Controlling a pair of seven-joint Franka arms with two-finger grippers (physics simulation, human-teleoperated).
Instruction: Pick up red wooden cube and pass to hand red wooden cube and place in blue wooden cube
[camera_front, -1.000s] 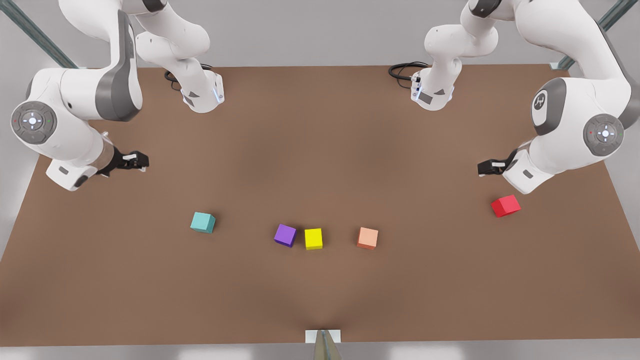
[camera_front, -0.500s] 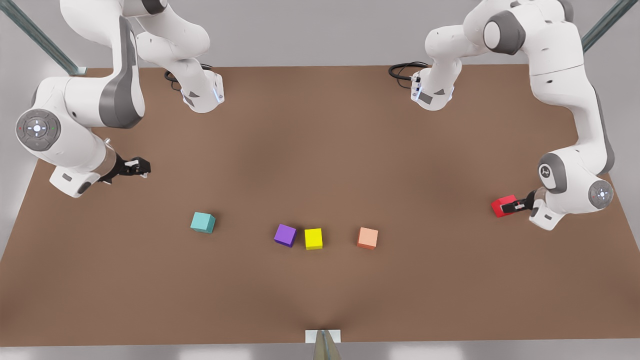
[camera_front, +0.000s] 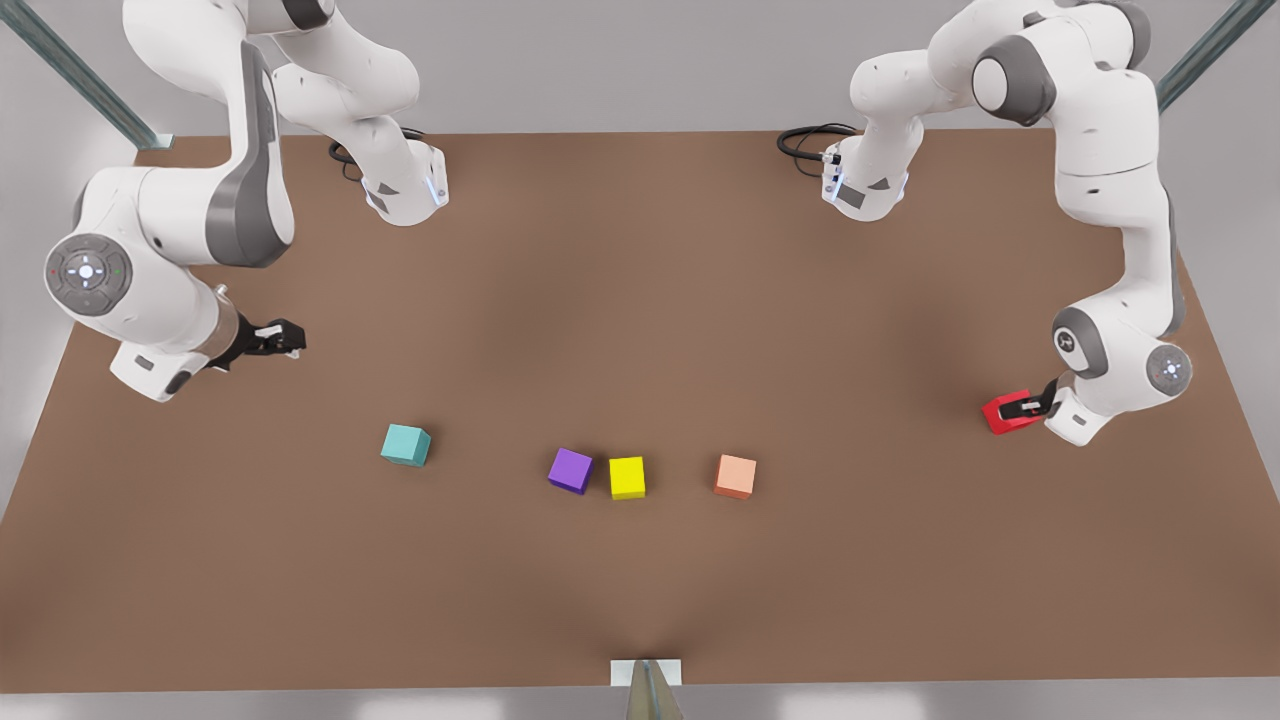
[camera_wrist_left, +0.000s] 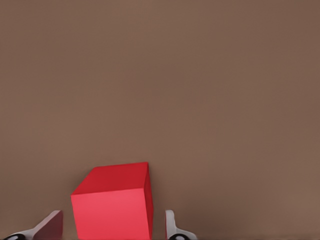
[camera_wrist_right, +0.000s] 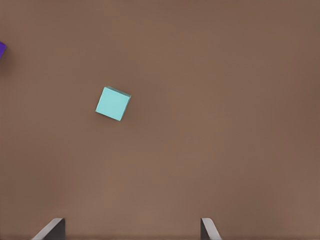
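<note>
The red wooden cube (camera_front: 1003, 413) (camera_wrist_left: 112, 210) rests on the brown table at the front view's right. My left gripper (camera_front: 1025, 408) (camera_wrist_left: 112, 222) is low around it, open, one finger on each side with a small gap to the cube's faces. The blue wooden cube (camera_front: 405, 445) (camera_wrist_right: 113, 103), teal in colour, sits on the table at the front view's left. The hand, my right gripper (camera_front: 285, 338) (camera_wrist_right: 131, 227), hovers open behind and to the left of the teal cube, holding nothing.
A purple cube (camera_front: 570, 470) (camera_wrist_right: 1, 50), a yellow cube (camera_front: 627, 478) and a pale salmon cube (camera_front: 735, 476) stand in a row mid-table between the teal and red cubes. Both arm bases stand at the table's (camera_front: 640, 300) far edge.
The left arm swung down and toward the front, bringing its gripper from behind the red cube to straddle it. The right gripper drifted slightly toward the front.
</note>
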